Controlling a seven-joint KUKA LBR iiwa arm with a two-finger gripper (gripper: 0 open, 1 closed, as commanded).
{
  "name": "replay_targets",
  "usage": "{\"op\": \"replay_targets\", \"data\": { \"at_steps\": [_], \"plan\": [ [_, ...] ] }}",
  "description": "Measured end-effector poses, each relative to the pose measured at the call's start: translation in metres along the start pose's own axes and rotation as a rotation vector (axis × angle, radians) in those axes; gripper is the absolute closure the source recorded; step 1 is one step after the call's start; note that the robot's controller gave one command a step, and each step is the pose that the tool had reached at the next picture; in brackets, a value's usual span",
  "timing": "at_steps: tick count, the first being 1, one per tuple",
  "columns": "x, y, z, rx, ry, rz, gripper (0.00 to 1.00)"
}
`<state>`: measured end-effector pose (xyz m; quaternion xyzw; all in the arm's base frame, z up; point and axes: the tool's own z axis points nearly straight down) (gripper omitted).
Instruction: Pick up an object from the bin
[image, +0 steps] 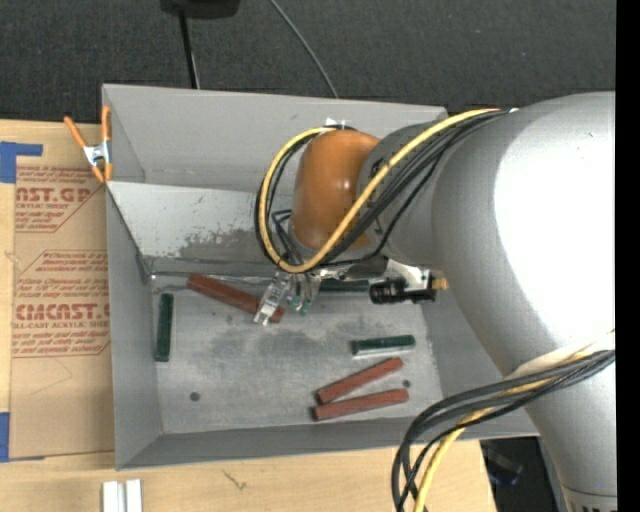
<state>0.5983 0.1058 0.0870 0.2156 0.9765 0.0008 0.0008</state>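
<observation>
As seen from front to back, six sticks are counted in the grey metal bin (135, 400).
Two red-brown flat sticks (362, 404) are seen in front and two dark green bars (382, 345) mid-floor. The third red-brown stick (222, 293) and a third green bar are met farthest back by the gripper (280, 303), whose grip cannot be told.

Claw (271, 311) over rear stick (216, 290), paired sticks (360, 381) front-right

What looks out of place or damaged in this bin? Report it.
Nothing spilled or broken. Red-brown sticks and green sticks lie scattered flat; the bin's back wall shows scuffed paint left of the gripper.
</observation>
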Motion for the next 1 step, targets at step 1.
{"op": "replay_targets", "data": {
  "at_steps": [1],
  "plan": [
    [-0.0014, 0.0011, -0.0767, -0.003, -0.005, 0.000, 1.00]
  ]
}}
